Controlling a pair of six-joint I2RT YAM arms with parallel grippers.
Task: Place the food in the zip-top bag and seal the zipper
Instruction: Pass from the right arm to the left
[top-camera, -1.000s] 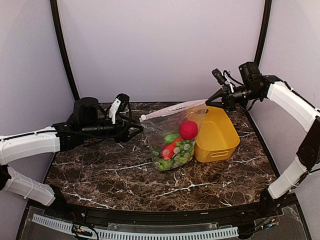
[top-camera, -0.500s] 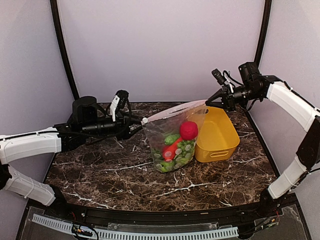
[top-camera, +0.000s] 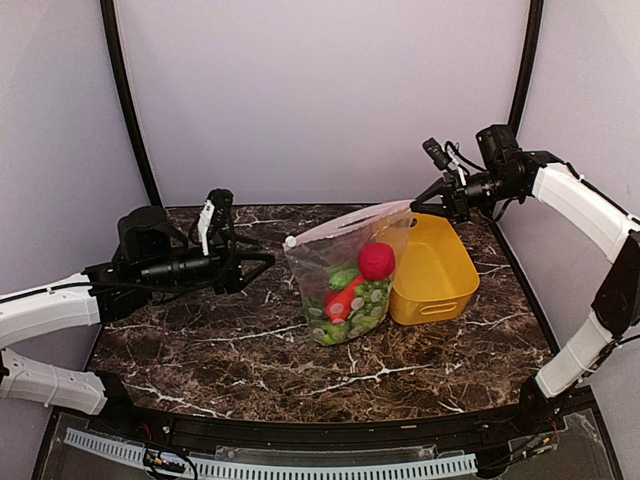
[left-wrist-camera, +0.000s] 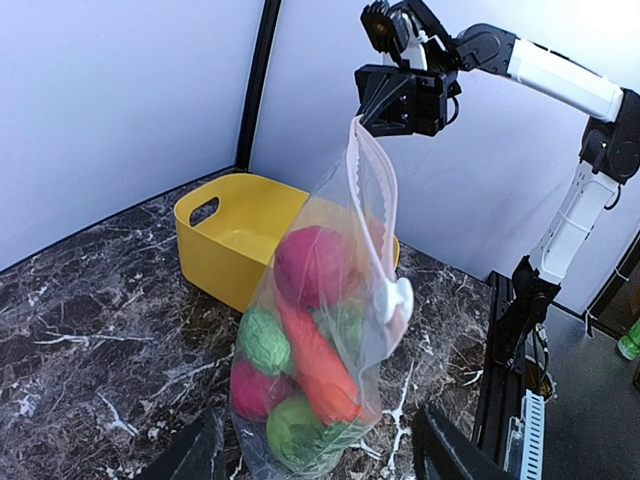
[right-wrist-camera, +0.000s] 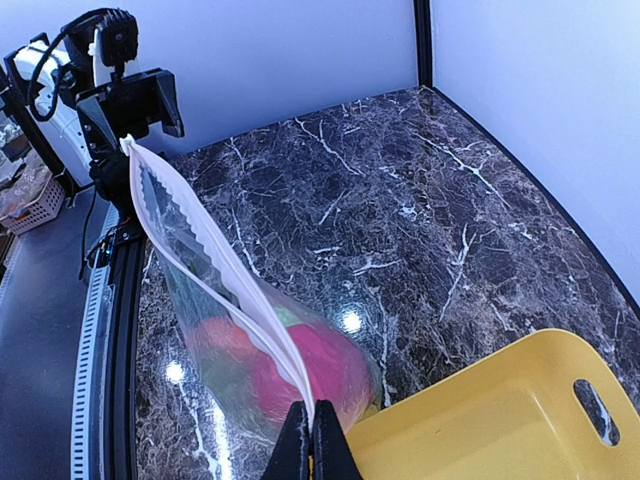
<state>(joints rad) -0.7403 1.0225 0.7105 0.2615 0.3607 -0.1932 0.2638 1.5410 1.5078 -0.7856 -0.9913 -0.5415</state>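
The right arm (top-camera: 575, 205) reaches in high, jaws clamped on the zipper (top-camera: 345, 220) end, holding the zip-top bag (top-camera: 335, 262) of food (top-camera: 350, 295) upright on the table (top-camera: 200, 340) beside the yellow basket (top-camera: 440, 270). The left arm (top-camera: 60, 305) stretches in high, jaws spread, short of the bag.

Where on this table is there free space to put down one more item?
Bare: the wide marble strip between the zip-top bag and the near edge. Crowded: right of centre, where bag and yellow basket stand close together.

Upright zip-top bag (top-camera: 318, 252), food (top-camera: 346, 298) inside
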